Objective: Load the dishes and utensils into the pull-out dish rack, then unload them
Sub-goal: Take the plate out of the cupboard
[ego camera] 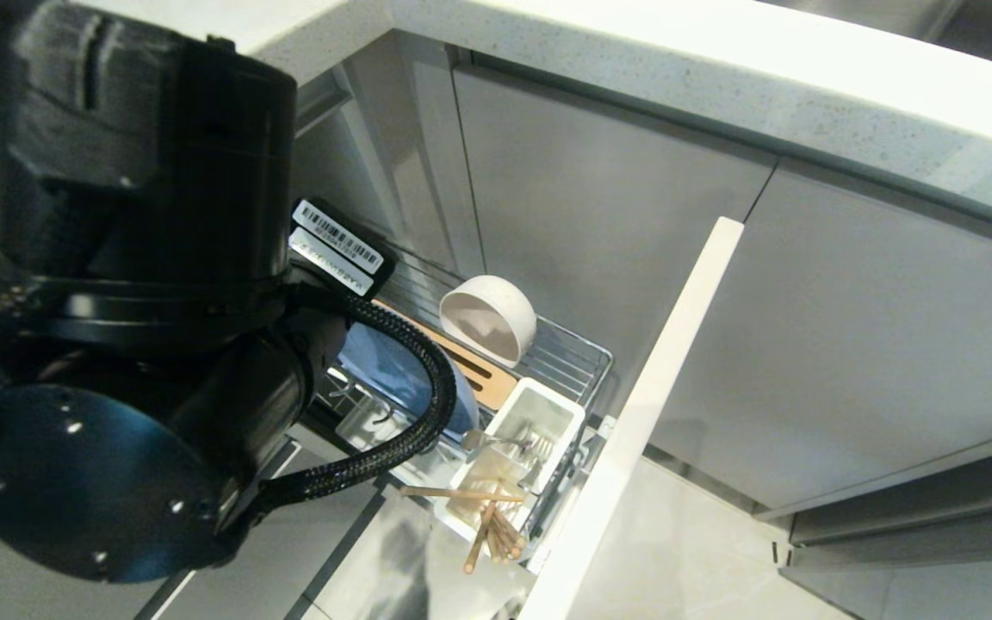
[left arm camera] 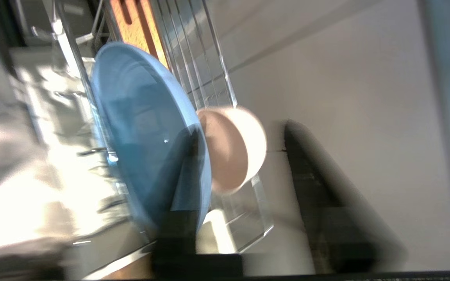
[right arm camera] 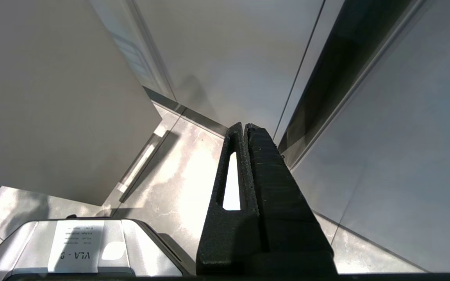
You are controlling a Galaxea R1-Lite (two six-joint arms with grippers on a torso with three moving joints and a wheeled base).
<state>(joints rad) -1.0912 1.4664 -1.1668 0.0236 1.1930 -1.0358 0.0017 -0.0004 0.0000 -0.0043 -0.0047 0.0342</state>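
pulled-out rack (ego camera: 582, 353) at centre of head view, under the tabletop (ego camera: 720, 77) edge that runs across the top, pale front panel (ego camera: 634, 430) slanting from centre down to bottom middle. blue plate (ego camera: 393, 366) on edge in the rack at centre left, partly hidden by the cable. white bowl (ego camera: 489, 317) tipped on its side just right of and above the plate, opening facing lower left. wooden strip (ego camera: 483, 379) between plate and bowl. white cup (ego camera: 523, 448) at the rack's near end, lower centre; chopsticks (ego camera: 489, 523) sticking out of it toward the bottom, one lying crosswise; silver cutlery (ego camera: 496, 442) resting across the cup rim. left arm (ego camera: 134, 284) filling the left half of head view, its pincer hidden there.

in left wrist view: plate (left arm camera: 147, 132) standing on edge at centre left, bowl (left arm camera: 231, 150) right beside it, touching or nearly so, can't tell which. left pincer (left arm camera: 240, 195) blurred at lower centre, one dark finger (left arm camera: 182, 187) over the plate's face, the other to the right of the bowl. plate rim and bowl between the fingers; clamped or just apart: cannot tell.

in right wrist view: right pincer (right arm camera: 245, 128) together, nothing held, at centre, pointing at cabinet doors and floor, away from the rack.
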